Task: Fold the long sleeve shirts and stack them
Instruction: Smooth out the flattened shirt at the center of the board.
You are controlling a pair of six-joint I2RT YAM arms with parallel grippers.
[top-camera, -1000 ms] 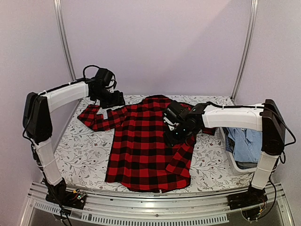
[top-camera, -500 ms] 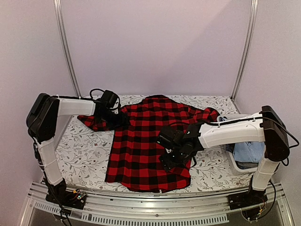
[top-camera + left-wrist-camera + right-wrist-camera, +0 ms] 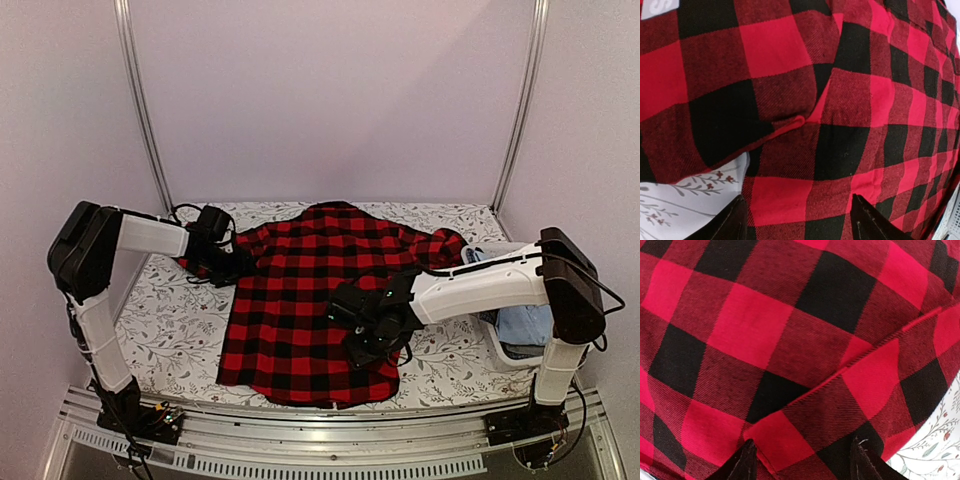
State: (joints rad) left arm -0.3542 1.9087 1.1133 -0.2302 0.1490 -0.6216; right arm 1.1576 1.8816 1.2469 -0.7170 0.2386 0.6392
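A red-and-black check long sleeve shirt (image 3: pixel 300 300) lies spread flat on the flowered table cover (image 3: pixel 170 320). My left gripper (image 3: pixel 228 262) is low at the shirt's left shoulder, where the left sleeve is bunched. In the left wrist view it is open (image 3: pixel 802 222), its fingers wide apart over the cloth (image 3: pixel 840 100) beside a folded edge. My right gripper (image 3: pixel 368 340) is down on the shirt's lower right part. In the right wrist view it is open (image 3: pixel 805 462) over a folded seam of the shirt (image 3: pixel 765 330). No white letters show in the top view.
A white basket (image 3: pixel 500 345) holding blue clothing (image 3: pixel 520 320) stands at the table's right edge, under my right arm. The shirt's right sleeve is bunched at the back right (image 3: pixel 445 245). Metal frame posts stand at both back corners.
My right gripper has moved from the middle of the shirt's right side down and forward to its lower right part. My left gripper has dropped onto the left sleeve. The shirt has shifted slightly left.
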